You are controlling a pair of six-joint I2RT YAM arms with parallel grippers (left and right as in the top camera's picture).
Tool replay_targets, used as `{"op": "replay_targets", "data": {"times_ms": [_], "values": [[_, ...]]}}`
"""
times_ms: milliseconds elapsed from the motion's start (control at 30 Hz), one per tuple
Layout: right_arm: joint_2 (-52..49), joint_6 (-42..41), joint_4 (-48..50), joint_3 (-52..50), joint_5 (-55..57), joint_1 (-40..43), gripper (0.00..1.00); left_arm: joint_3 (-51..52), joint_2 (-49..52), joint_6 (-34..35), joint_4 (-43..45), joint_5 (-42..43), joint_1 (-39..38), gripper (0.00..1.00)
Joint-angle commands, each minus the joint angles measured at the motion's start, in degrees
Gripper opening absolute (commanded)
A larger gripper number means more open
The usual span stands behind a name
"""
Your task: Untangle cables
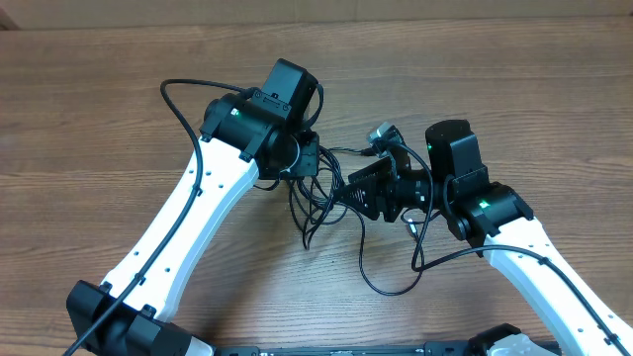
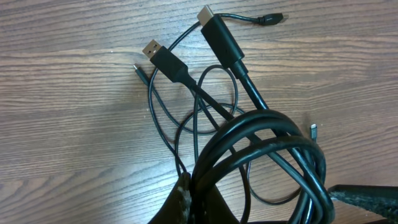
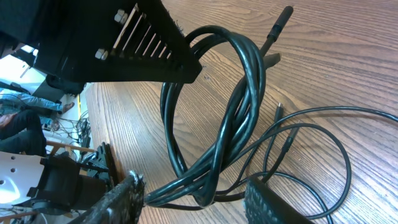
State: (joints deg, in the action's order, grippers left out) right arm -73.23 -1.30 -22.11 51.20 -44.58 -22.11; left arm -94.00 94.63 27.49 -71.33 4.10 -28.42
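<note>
**Item:** cables (image 2: 261, 134). Black cords in one knot: a thick coil with several thin loops threaded through it.

**Location:** the near bend of the coil sits at the tips of the left pincer (image 2: 189, 204). The rest fans out ahead of that pincer over the bench (image 2: 62, 137).

**Ends:** a flat USB plug (image 2: 152, 48) and a longer square-nosed plug (image 2: 210, 15) lie side by side, well ahead of the left pincer. A small plug (image 2: 270, 18) lies beyond them on a thin lead.

**Left pincer:** fully shut, with the thick coil at its tips.

**Right pincer** (image 3: 196, 186)**:** jaws partly apart. Strands of the bundle run through the gap, and neither finger appears to press on them.

**Handling (judged):**
- The whole knot is light.
- Thin cords are limp and drape freely.
- The thick cord is springy and keeps its coil.
- Jackets are smooth and likely to slip in a slack pinch.
- Plugs are rigid and apt to catch on loops.

**Hold (judged):** take one strand just beside the pincer where it leaves the knot, or the jacket right behind a plug. Do not grip across the whole bundle.
</note>
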Motion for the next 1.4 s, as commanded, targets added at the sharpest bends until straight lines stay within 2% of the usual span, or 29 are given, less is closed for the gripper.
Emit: {"op": "replay_targets", "data": {"times_ms": [0, 233, 400, 767, 933, 1100, 1367], "values": [[0.5, 0.3, 0.7, 0.2, -0.2, -0.1, 0.50, -0.7, -0.2, 1.9, 0.1, 0.9, -0.4, 0.04], [0.5, 0.3, 4.6, 0.2, -1.8, -0.1, 0.48, -0.7, -0.2, 1.9, 0.0, 2.4, -1.1, 0.04], [0.5, 0.3, 3.5, 0.2, -2.0, -0.1, 0.43, -0.7, -0.2, 2.1, 1.0, 3.4, -1.6, 0.04], [0.5, 0.3, 2.0, 0.2, -2.2, -0.8, 0.43, -0.7, -0.2, 3.0, 2.9, 3.5, -2.8, 0.04], [0.5, 0.3, 1.6, 0.2, -0.2, -2.2, 0.45, -0.7, -0.2, 3.0, 3.1, 4.5, -2.9, 0.04], [0.5, 0.3, -1.2, 0.2, 4.3, -2.2, 0.50, -0.7, -0.2, 3.0, 3.1, 4.5, -2.9, 0.04], [0.5, 0.3, -3.3, 0.2, 4.7, -2.2, 0.52, -0.7, -0.2, 3.0, 3.4, 5.2, -2.9, 0.04]]}}
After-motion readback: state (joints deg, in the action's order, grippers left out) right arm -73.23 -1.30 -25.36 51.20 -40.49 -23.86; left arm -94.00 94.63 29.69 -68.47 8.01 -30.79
